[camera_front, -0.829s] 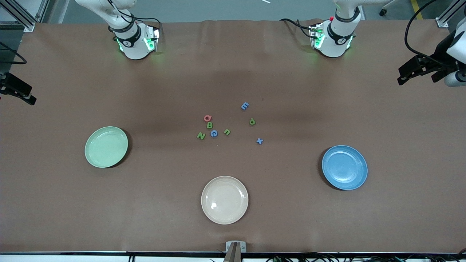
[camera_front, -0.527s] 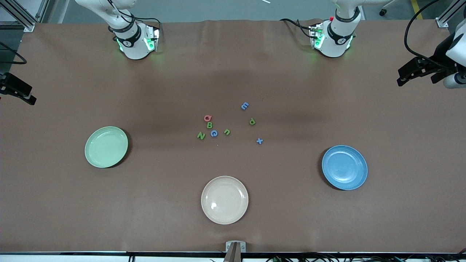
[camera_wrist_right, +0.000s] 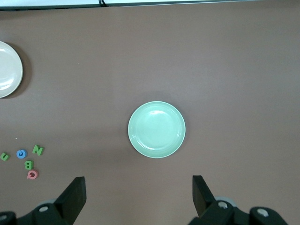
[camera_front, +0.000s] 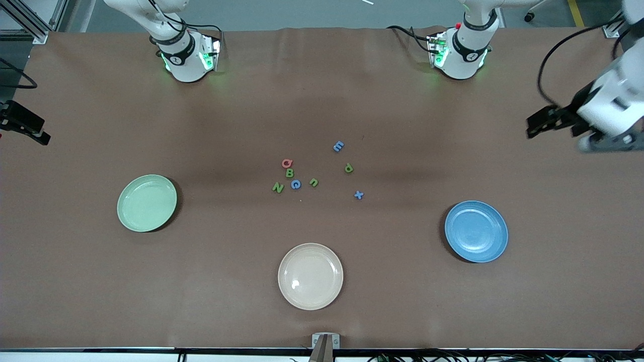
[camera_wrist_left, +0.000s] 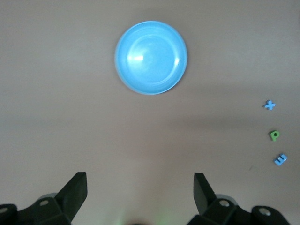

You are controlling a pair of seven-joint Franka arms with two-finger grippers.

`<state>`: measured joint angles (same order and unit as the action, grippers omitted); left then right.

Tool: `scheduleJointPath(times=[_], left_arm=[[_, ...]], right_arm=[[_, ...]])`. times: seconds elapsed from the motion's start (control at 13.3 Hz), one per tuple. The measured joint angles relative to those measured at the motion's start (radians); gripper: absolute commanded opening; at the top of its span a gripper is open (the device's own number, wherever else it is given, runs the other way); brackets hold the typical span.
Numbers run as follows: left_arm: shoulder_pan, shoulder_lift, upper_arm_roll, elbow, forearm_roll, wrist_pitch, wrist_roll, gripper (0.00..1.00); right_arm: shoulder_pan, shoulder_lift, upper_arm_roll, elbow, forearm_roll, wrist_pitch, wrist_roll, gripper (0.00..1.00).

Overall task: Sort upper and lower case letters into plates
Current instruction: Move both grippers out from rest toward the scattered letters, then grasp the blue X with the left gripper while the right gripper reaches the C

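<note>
Several small letters lie loose mid-table: red Q (camera_front: 287, 163), green B (camera_front: 290, 173), blue C (camera_front: 296, 184), green N (camera_front: 277, 187), green n (camera_front: 314, 182), blue E (camera_front: 338, 146), green p (camera_front: 348, 168), blue x (camera_front: 358, 194). The mint green plate (camera_front: 147, 203) sits toward the right arm's end and the blue plate (camera_front: 476, 231) toward the left arm's end; both hold nothing. My left gripper (camera_wrist_left: 139, 177) hangs high and open, over bare table near the blue plate (camera_wrist_left: 151, 57). My right gripper (camera_wrist_right: 138, 180) is also open and high, near the mint plate (camera_wrist_right: 156, 129).
A cream-beige plate (camera_front: 310, 276) with nothing on it sits nearest the front camera, in line with the letters. The two arm bases (camera_front: 186, 55) (camera_front: 460, 50) stand at the table's back edge. Brown table covering runs under everything.
The left arm has swung in from the table's end toward the middle and slightly nearer the blue plate. The right arm, letters and plates have not moved.
</note>
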<state>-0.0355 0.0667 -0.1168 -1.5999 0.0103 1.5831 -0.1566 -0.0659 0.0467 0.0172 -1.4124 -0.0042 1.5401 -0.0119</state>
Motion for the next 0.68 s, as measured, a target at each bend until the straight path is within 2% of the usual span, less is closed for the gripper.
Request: scheduleJointPath(times=[0.23, 0.68], left_arm=[[-0.107, 0.137, -0.029, -0.015, 0.0, 0.142, -0.216, 1.0], [-0.295, 0.415, -0.033, -0.022, 0.002, 0.504, -0.657, 0.99]], right_arm=[[0.047, 0.035, 0.01, -0.005, 0.009, 0.004, 0.001, 1.0], [0.29, 0.21, 0.016, -0.019, -0.008, 0.154, 0.192, 1.0]])
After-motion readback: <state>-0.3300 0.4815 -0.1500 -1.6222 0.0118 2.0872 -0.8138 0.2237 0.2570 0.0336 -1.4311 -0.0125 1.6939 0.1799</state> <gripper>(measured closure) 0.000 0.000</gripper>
